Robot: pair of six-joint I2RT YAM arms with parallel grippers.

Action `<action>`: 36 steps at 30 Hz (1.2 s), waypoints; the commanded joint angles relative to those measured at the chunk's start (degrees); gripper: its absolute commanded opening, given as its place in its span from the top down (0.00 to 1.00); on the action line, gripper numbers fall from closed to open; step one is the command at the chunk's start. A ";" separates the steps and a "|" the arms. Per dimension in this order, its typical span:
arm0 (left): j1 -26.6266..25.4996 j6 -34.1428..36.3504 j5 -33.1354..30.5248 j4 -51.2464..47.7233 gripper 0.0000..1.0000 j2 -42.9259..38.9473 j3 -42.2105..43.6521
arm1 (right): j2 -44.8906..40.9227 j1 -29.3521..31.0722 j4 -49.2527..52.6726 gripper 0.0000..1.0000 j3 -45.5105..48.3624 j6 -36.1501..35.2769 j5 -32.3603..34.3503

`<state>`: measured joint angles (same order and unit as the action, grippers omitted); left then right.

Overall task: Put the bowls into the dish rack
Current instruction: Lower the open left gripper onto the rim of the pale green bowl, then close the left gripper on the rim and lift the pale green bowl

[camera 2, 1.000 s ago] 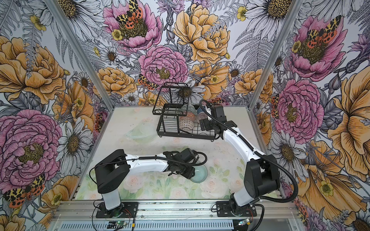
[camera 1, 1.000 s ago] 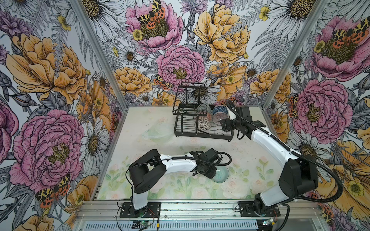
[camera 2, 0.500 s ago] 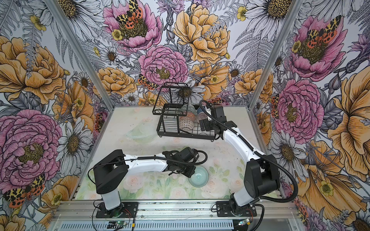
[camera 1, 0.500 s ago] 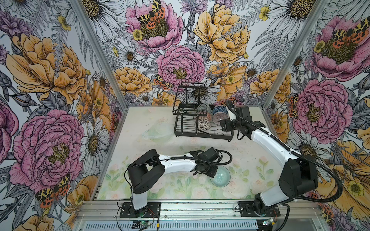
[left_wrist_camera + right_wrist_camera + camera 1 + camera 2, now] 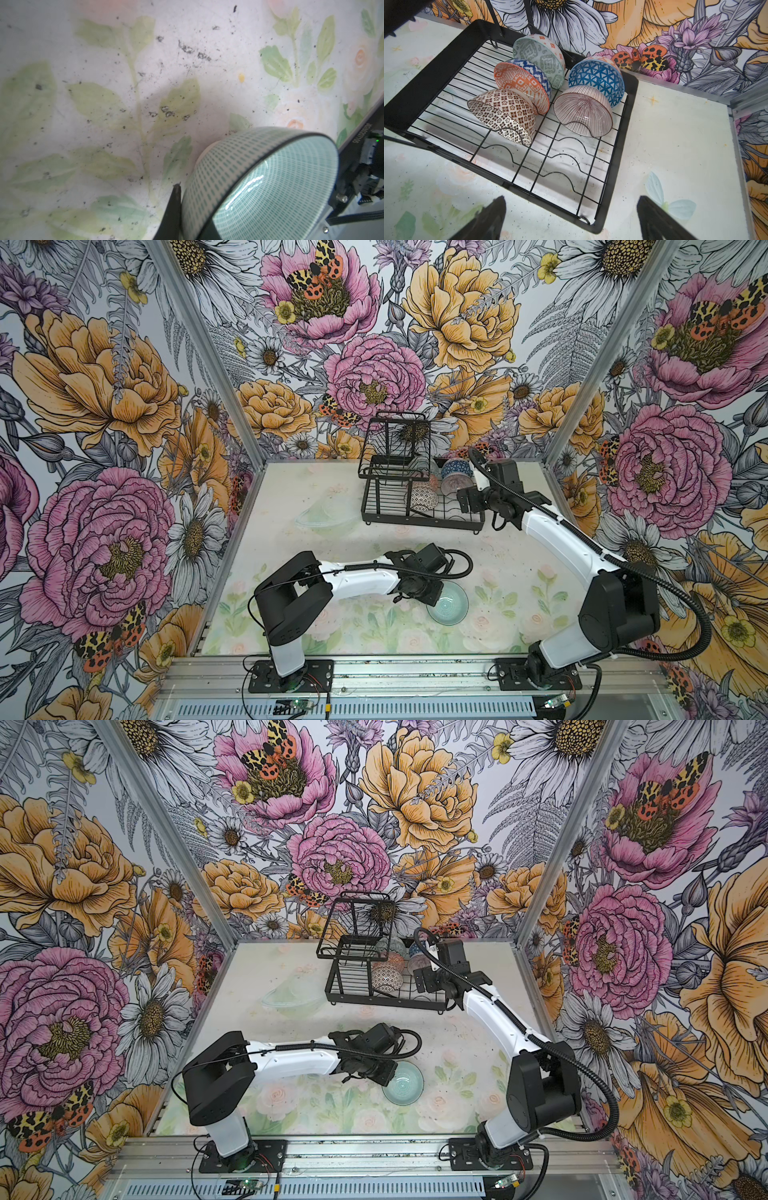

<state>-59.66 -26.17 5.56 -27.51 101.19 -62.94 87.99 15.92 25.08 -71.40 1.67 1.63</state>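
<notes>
Desk (image 5: 519,556) with a pale flower print carries everything. At its far side stands the dish rack (image 5: 419,517), with its long axis running across both top views. Five bowls (image 5: 527,89) stand on edge in the rack's far slots, and the near slots are free.

The sixth one, the teal bowl (image 5: 448,605), is at the near side of the desk, well apart from the rack. The left end effector (image 5: 434,600) is closed on the rim of this bowl. In the left wrist view one finger (image 5: 175,207) presses on the outer wall, and the bowl (image 5: 259,187) is tilted. Whether its foot touches the desk cannot be told.

The right end effector (image 5: 571,218) is wide open and holds nothing. It hangs just beside the rack's near right corner.

From the left end effector the rack lies farther away and a little to the right. The right arm is nearer to the free slots, but the left arm has the bowl, so it probably must carry it there.
</notes>
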 commanded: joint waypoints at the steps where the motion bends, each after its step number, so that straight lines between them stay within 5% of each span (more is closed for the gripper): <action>1: 1.15 1.81 -2.28 -0.35 1.00 -3.23 0.62 | -2.43 -0.17 0.17 0.00 0.82 -0.02 -0.72; 25: 9.79 7.17 -19.33 12.17 1.00 -12.08 -3.96 | -13.90 -0.12 -0.43 0.01 7.63 6.18 -10.15; 36: 12.64 6.25 -19.94 16.65 1.00 -9.28 -9.07 | -20.48 4.18 -2.63 0.01 11.36 11.00 -11.84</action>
<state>-47.46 -19.53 -12.95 -16.53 91.61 -69.34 68.93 18.35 24.36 -60.62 10.55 -9.56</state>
